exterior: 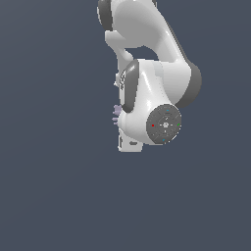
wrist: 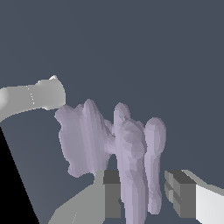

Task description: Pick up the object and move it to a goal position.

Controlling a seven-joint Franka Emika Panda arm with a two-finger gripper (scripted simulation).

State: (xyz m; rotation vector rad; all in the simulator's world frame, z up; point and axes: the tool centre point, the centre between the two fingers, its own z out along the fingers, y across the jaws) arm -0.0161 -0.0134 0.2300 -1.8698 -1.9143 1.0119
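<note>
Pale lilac, lumpy and many-lobed — the object (wrist: 127, 153), a single irregular moulded piece with several upright finger-like ridges and a broader ribbed mass to one side.

Location: in the wrist view it stands between the two dark grey fingertips (wrist: 111, 194) of the tool (wrist: 144, 197), its long central ridge running down into the gap. One pad sits against or just beside that ridge; the other pad stands a little apart from the outermost lobe, with a sliver of background showing between. Whether the pads are pressing on it cannot be told from here, so the grip is unconfirmed.

Exterior view: only a small lilac fragment (exterior: 116, 113) shows, at the exterior view's left of the white arm (exterior: 152, 98), whose wrist and flange hide the rest. The tool itself is partly hidden there behind the arm.

Reason for the arrangement, as judged: the fingers straddle two upright ridges because the broad ribbed mass looks too wide for the jaws — the thin ridges offer the most workable bite.

Surroundings: plain dark blue-grey ground; no table edge and no goal marker can be made out. A pale grey rounded link of the arm (wrist: 30, 98) crosses one side of the wrist view, near the object's ribbed mass.
</note>
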